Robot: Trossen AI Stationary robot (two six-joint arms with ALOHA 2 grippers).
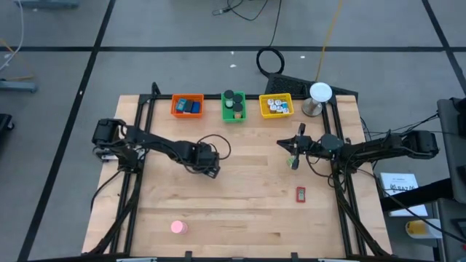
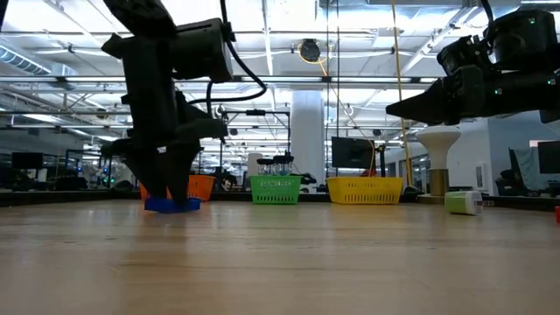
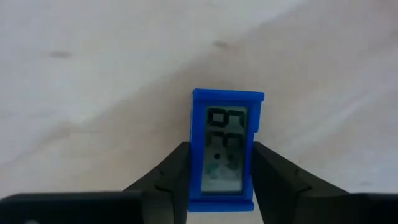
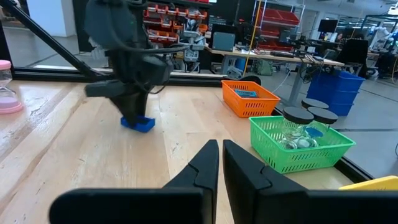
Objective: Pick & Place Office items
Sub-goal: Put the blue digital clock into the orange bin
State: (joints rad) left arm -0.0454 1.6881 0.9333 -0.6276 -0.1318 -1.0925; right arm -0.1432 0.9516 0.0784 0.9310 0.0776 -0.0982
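A blue rectangular piece with a grey window (image 3: 222,146) is held just above the wood table, also seen in the low view (image 2: 172,205) and the right wrist view (image 4: 138,123). My left gripper (image 1: 211,169) stands over it, shut on it. My right gripper (image 1: 293,149) hovers above the table's right half, shut (image 4: 221,155) and empty. A small green-and-white piece (image 1: 294,162) rests on the table just below it (image 2: 462,202). A red piece (image 1: 301,193) and a pink round piece (image 1: 178,228) lie nearer the near edge. My left gripper (image 3: 221,149) pinches the blue piece by its two long sides (image 3: 194,158), one finger (image 3: 174,168) on each side. The fingers come from above, pointing down, and lie along the piece's length. The piece's underside is just clear of the table (image 2: 172,206).
Along the far edge stand an orange bin (image 1: 187,106), a green bin (image 1: 234,106) with dark-lidded jars, a yellow bin (image 1: 276,106) and a white-domed metal stand (image 1: 319,98). Bare wood lies between the two arms and toward the near edge.
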